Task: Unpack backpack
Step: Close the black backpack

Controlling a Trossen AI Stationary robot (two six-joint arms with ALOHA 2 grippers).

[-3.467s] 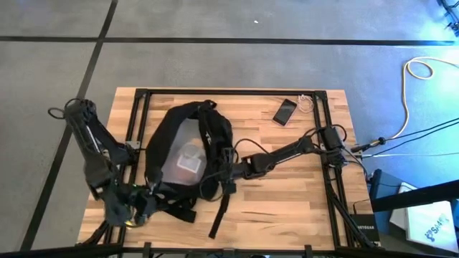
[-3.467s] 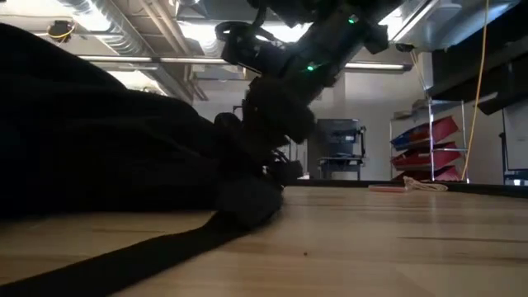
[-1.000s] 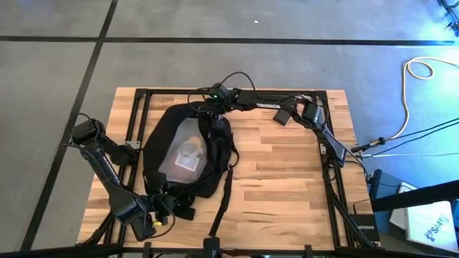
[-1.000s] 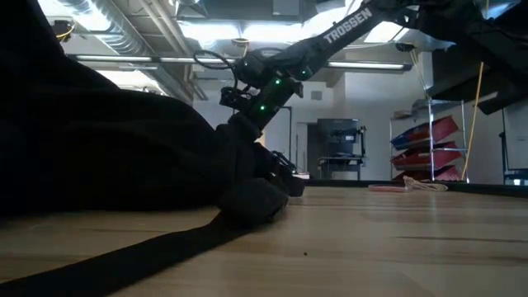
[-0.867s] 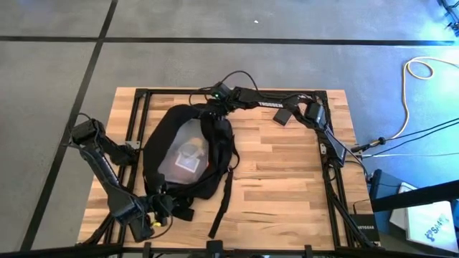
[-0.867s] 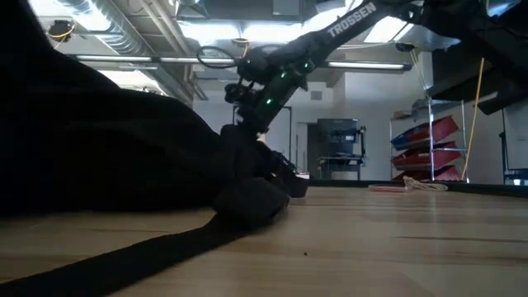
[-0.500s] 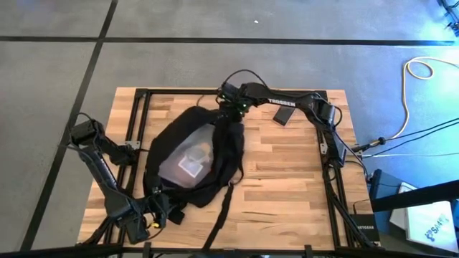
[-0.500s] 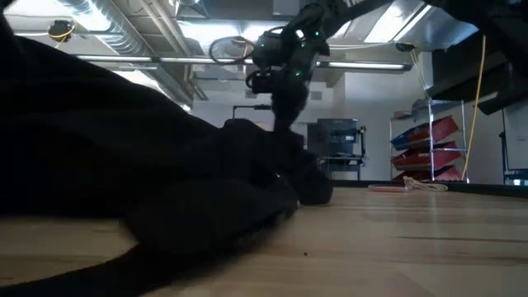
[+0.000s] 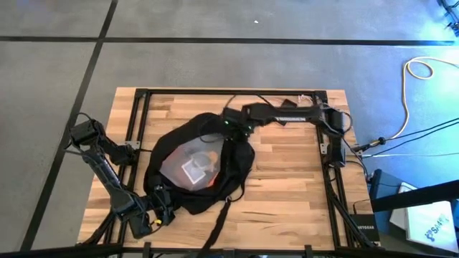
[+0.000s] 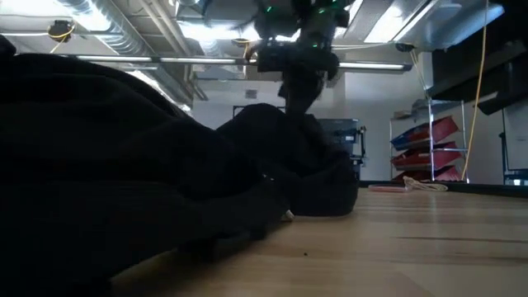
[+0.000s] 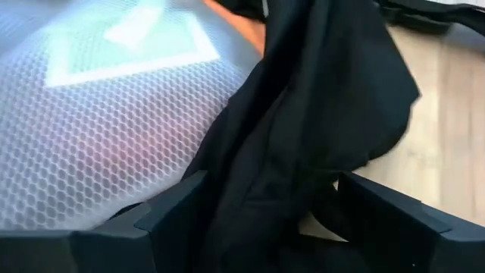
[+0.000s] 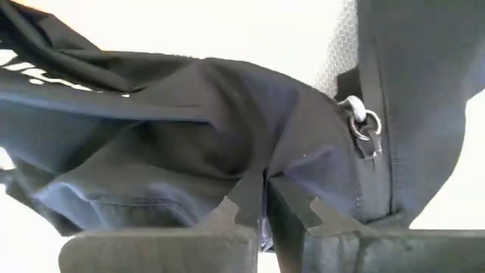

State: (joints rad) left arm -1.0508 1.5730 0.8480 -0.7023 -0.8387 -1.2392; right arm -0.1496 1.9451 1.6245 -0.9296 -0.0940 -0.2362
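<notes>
The black backpack (image 9: 201, 172) lies bunched at the table's middle. Its clear mesh panel (image 9: 190, 166) faces up, with white and orange things showing under it. My right gripper (image 9: 229, 126) reaches in from the right, points steeply down over the backpack's far end and is shut on its fabric. In the low view it (image 10: 299, 82) stands above a raised black mound (image 10: 289, 153). My left gripper (image 9: 161, 206) is at the backpack's near-left end, open, with a fold of black fabric (image 11: 280, 189) between its fingers. My right gripper pinches a fold of black fabric (image 12: 261, 182) between its two fingers, close beside the zipper pull (image 12: 364, 125) at the backpack's far end. The fingers come from above. That end is lifted off the table, and the rest of the backpack lies on the wood. My left gripper stands astride the fabric; whether its fingers (image 11: 178, 208) touch it I cannot tell.
A black strap (image 9: 217, 226) trails from the backpack to the near edge. A white cord (image 9: 307, 99) lies at the far right. Black frame rails (image 9: 138, 122) run along the table's left and right sides. Bare wood (image 9: 287, 179) lies to the right of the backpack.
My right gripper has risen and moved from the far edge toward the table's middle, drawing the backpack's far end with it. That end has lifted and folded over toward the middle, so the backpack is shorter and bunched. Its near-left end has stayed by my left gripper.
</notes>
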